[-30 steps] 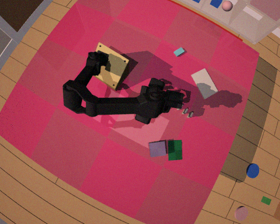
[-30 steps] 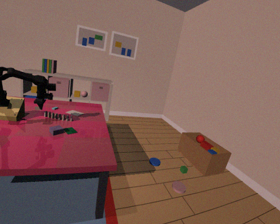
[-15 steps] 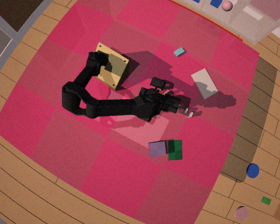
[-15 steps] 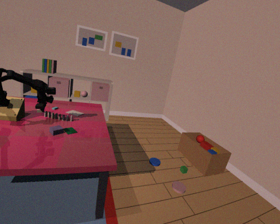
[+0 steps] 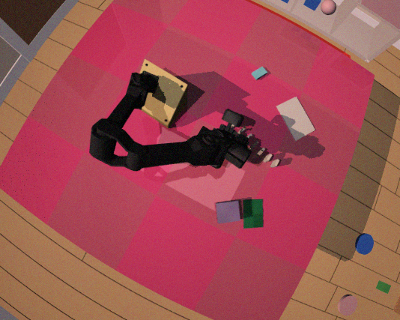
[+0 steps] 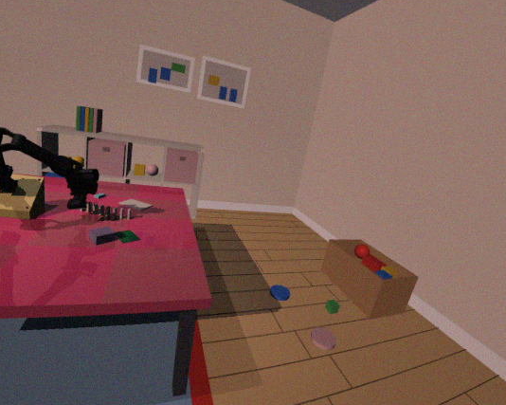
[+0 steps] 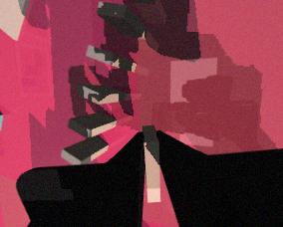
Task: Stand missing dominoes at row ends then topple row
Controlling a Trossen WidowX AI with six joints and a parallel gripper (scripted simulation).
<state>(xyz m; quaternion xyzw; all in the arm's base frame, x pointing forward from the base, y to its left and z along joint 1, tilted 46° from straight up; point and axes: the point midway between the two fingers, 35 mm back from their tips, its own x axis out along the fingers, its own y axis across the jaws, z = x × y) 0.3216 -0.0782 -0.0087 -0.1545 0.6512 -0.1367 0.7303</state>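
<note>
A row of small off-white dominoes stands on the pink mat, with end dominoes [image 5: 275, 162] [image 6: 130, 213] clear of the arm; the row's other end is partly hidden behind the gripper in the top view. My gripper [image 5: 237, 136] [image 6: 80, 205] [image 7: 148, 136] is shut on a domino [image 7: 152, 174], which is slim and pale with a dark, shaded upper part in the wrist view. The gripper is low, close beside the row. In the wrist view several row dominoes [image 7: 92, 124] stand to the left of the fingers, apart from the held one. The held domino's height above the mat cannot be told.
A white panel [image 5: 295, 118] [image 6: 135, 204] lies beyond the row. A teal block [image 5: 259, 73] [image 6: 99, 195] is farther back. A purple block [image 5: 228, 211] [image 6: 101, 234] and a green tile [image 5: 253, 218] [image 6: 128, 236] lie on the near side. The yellow arm base [image 5: 170, 109] is left of the row.
</note>
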